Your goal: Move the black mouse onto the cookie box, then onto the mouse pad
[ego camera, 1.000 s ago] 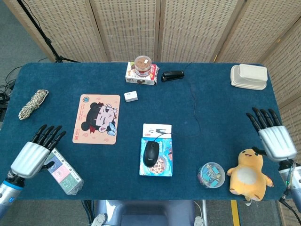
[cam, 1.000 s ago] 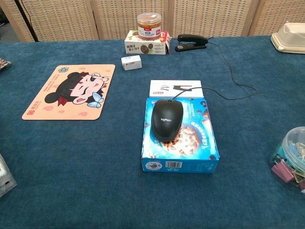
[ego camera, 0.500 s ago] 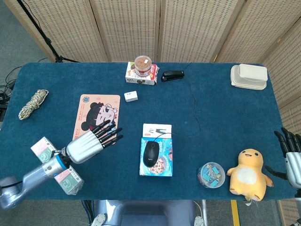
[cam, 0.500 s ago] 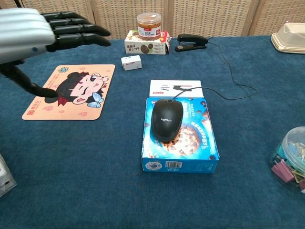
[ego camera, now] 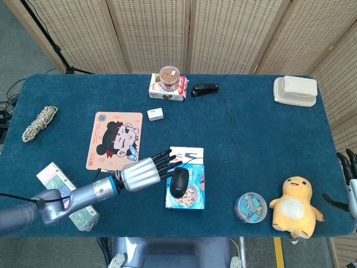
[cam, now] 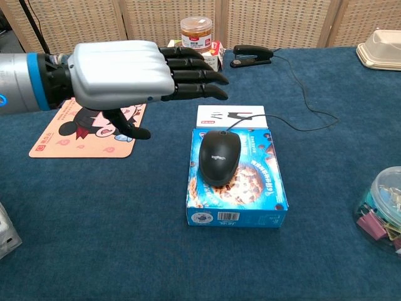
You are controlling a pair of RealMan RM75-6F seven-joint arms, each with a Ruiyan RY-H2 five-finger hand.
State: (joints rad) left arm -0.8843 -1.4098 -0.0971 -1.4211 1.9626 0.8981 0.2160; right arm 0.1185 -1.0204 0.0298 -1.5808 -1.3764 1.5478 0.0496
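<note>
Since the black corded mouse [cam: 219, 157] already sits on the blue cookie box [cam: 250, 188], only the pink cartoon mouse pad [ego camera: 114, 139] remains; left robot hand [cam: 125, 75] hovers empty, fingers spread.

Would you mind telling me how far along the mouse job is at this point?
Step one looks done: the black mouse lies on the cookie box. In hand: the left robot hand, fingers extended and holding nothing, is beside the mouse, not touching it. Left: grasp it and set it on the mouse pad. The right robot hand sits at the table's edge.
</note>
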